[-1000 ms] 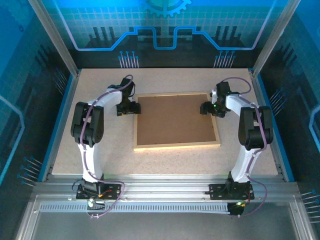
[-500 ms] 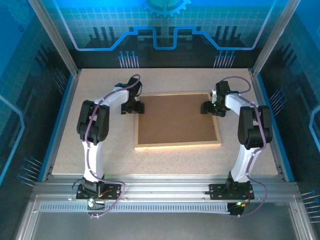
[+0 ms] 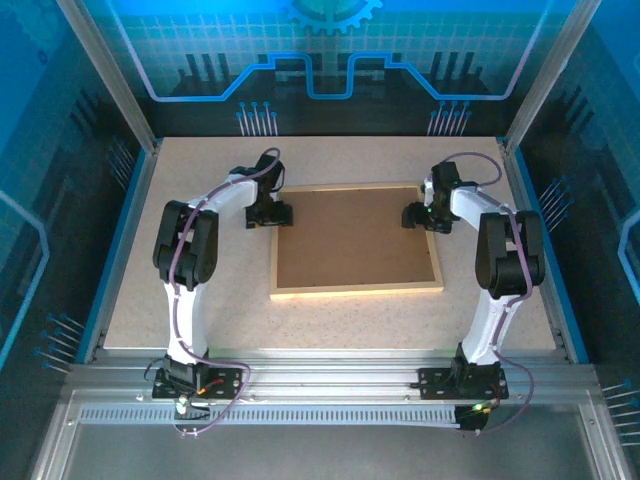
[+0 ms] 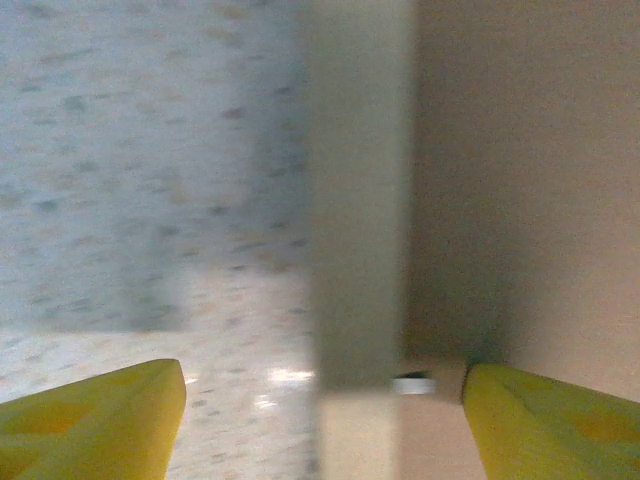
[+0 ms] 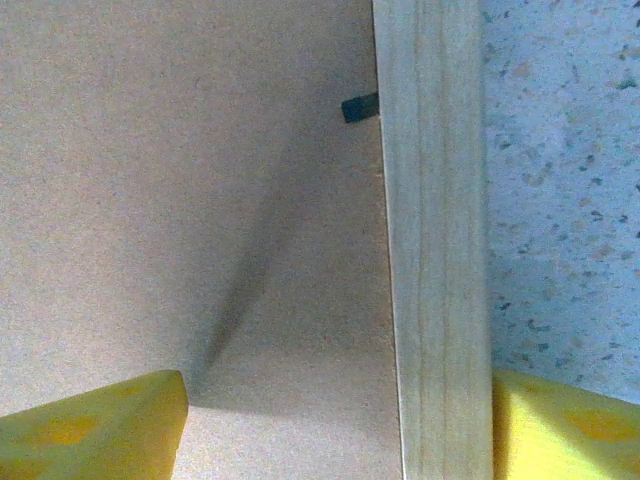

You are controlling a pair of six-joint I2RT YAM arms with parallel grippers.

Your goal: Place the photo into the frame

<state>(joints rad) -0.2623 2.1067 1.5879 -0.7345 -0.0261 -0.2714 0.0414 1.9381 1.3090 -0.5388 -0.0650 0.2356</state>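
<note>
No word, number or brand can be read anywhere. The blue back panel [image 3: 200,45] carries a gear emblem [image 3: 335,12] and circuit-style lines (drawing, not lettering). The frame [image 5: 435,250] and brown backing board [image 3: 350,240] are unmarked.

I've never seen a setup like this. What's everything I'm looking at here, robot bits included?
frame: one, light wood, lying flat mid-table
backing board: one, brown, inside the frame
tabs: several, small, on the board at the frame's rails
table: one, pale speckled, under it all
left arm: one, white and black, left of the frame
right arm: one, white and black, right of the frame
left gripper: one, yellow fingers, open astride the left rail
right gripper: one, yellow fingers, open astride the right rail
</note>
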